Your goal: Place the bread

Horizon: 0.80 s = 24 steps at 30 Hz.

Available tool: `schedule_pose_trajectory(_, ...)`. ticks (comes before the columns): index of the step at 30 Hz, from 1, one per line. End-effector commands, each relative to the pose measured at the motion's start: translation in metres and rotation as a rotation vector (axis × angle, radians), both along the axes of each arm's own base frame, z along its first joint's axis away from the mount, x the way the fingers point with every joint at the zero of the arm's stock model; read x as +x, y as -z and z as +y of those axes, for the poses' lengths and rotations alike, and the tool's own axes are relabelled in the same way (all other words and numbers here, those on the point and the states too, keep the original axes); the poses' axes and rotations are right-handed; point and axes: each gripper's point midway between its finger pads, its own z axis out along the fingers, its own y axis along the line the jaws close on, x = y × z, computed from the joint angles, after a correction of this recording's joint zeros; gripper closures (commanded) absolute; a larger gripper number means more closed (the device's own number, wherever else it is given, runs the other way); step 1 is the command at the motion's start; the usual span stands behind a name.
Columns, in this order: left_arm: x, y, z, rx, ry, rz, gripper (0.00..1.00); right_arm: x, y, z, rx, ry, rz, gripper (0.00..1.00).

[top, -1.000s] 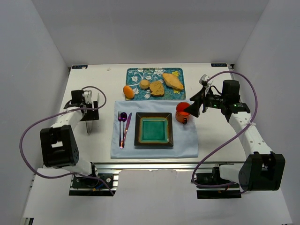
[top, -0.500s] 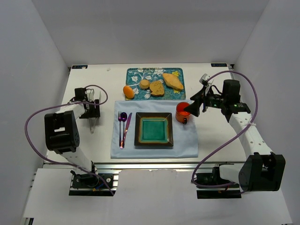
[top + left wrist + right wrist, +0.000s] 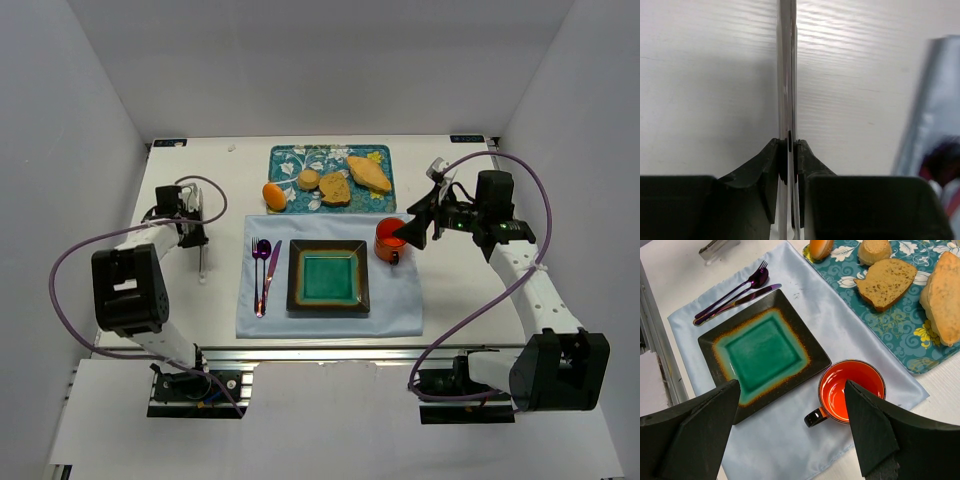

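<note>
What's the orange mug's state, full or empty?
Empty: the mug stands upright, its bare orange inside showing in the right wrist view.

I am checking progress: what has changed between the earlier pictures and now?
The left gripper closed on the metal tongs. The open right gripper, the bread and the plate stayed put.

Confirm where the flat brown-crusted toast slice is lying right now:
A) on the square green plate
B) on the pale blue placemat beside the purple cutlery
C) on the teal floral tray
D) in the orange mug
C: the flat brown-crusted toast slice rests on the teal floral tray, between the small round tan bun and the long pale loaf piece; the square green plate holds no bread.
</note>
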Motion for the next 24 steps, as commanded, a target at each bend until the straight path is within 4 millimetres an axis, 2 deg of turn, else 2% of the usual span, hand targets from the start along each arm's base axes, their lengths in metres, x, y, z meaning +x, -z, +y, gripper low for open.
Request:
schedule_pose_trajectory(1,0.023,-0.083,-0.035,-0.169,0.044,-0.204,0.79,-0.001,-0.019,-0.002,-0.001,0.000,-0.062,0.11)
schedule_pose_trajectory(2,0.031,-0.104,-0.042,-0.209,0.058,-0.244,0.77,-0.001,-0.019,-0.002,0.000,-0.001,-0.064,0.11)
schedule_pose_trajectory(3,0.030,-0.117,-0.059,-0.297,0.096,-0.250,0.75,-0.001,-0.019,-0.002,0.000,-0.001,-0.064,0.11)
schedule_pose_trajectory(4,0.025,-0.122,-0.068,-0.336,0.103,-0.221,0.70,-0.002,-0.019,-0.002,0.001,-0.003,-0.064,0.11)
schedule_pose_trajectory(5,0.028,-0.138,-0.075,-0.368,0.119,-0.239,0.67,-0.002,-0.020,-0.002,0.002,-0.004,-0.064,0.11)
schedule_pose_trajectory(6,0.024,-0.144,-0.089,-0.443,0.138,-0.223,0.64,-0.002,-0.019,-0.002,0.004,-0.005,-0.064,0.11)
schedule_pose_trajectory(7,0.019,-0.147,-0.099,-0.479,0.146,-0.201,0.60,-0.003,-0.020,-0.001,0.009,-0.007,-0.065,0.11)
schedule_pose_trajectory(12,0.003,-0.155,-0.134,-0.600,0.149,-0.141,0.49,-0.005,-0.021,0.000,0.018,-0.010,-0.066,0.11)
schedule_pose_trajectory(18,0.001,-0.171,-0.140,-0.611,0.138,-0.143,0.45,-0.012,-0.018,0.000,0.021,-0.016,-0.067,0.11)
schedule_pose_trajectory(24,0.000,-0.170,-0.130,-0.540,0.091,-0.122,0.42,-0.018,-0.017,-0.001,0.027,-0.015,-0.073,0.11)
